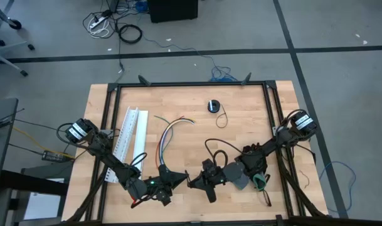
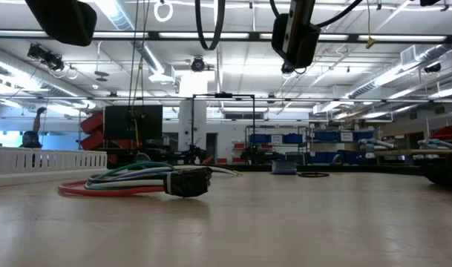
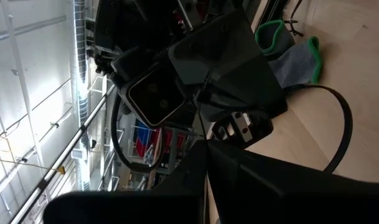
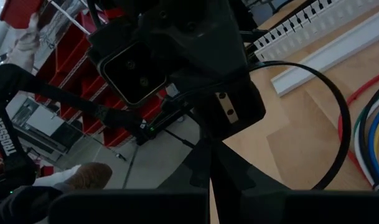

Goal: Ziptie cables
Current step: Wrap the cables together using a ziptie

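Observation:
The cables [image 1: 168, 134], a loose bundle of coloured wires, lie curved on the table left of centre, resting along their length; the low view shows the cables [image 2: 122, 182] flat on the wood with a black piece at one end. My left gripper [image 1: 180, 181] and my right gripper [image 1: 194, 182] meet tip to tip above the table near its front edge, both shut and clear of the cables. A thin black ziptie [image 3: 203, 118] runs between the two sets of fingertips. My left gripper [image 3: 206, 149] pinches the thin black ziptie [image 3: 205, 138] between its two fingertips, held level and pointing at the right gripper. The strip is clear of the table. Which end it has, I cannot tell. My right gripper [image 4: 208, 146] is shut level, its tips against the left gripper's tips. In the left wrist view the ziptie [image 3: 201, 93] leads into its fingers. The two grippers hide the exact place of contact.
A white slotted channel [image 1: 132, 134] lies left of the cables. A small round black object [image 1: 214, 105] with a thin cord sits at the far centre. A grey cloth with a green rim [image 1: 258, 181] lies under the right arm. Black arm cords loop [image 1: 214, 148] nearby.

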Robot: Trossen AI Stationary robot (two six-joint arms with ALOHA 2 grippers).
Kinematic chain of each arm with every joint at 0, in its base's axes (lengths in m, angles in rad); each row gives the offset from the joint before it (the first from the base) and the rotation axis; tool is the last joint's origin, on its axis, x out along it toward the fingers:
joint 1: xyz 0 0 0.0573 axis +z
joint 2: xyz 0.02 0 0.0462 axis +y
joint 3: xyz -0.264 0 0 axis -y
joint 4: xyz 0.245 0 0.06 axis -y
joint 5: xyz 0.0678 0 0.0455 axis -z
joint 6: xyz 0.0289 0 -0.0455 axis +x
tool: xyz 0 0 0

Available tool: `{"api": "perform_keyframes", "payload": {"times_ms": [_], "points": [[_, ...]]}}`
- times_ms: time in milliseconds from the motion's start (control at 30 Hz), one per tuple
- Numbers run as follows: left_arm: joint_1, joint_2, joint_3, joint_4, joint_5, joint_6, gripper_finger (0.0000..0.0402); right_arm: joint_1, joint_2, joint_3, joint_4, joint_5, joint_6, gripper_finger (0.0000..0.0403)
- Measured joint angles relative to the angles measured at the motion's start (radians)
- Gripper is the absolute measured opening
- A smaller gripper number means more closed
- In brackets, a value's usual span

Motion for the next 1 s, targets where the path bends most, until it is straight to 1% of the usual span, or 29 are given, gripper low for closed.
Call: {"api": "perform_keyframes", "payload": {"times_ms": [433, 833, 1000], "points": [[0.000, 0.000, 0.000, -0.001, 0.000, 0.010, 0.0000, 0.005, 0.000, 0.000, -0.001, -0.017, 0.074, 0.0000], [0.000, 0.000, 0.000, -0.006, 0.000, 0.155, 0.0000, 0.005, 0.000, 0.000, -0.006, -0.019, 0.136, 0.0000], [0.000, 0.000, 0.000, -0.008, 0.000, 0.190, 0.0000, 0.005, 0.000, 0.000, -0.014, -0.019, 0.161, 0.0000]]}}
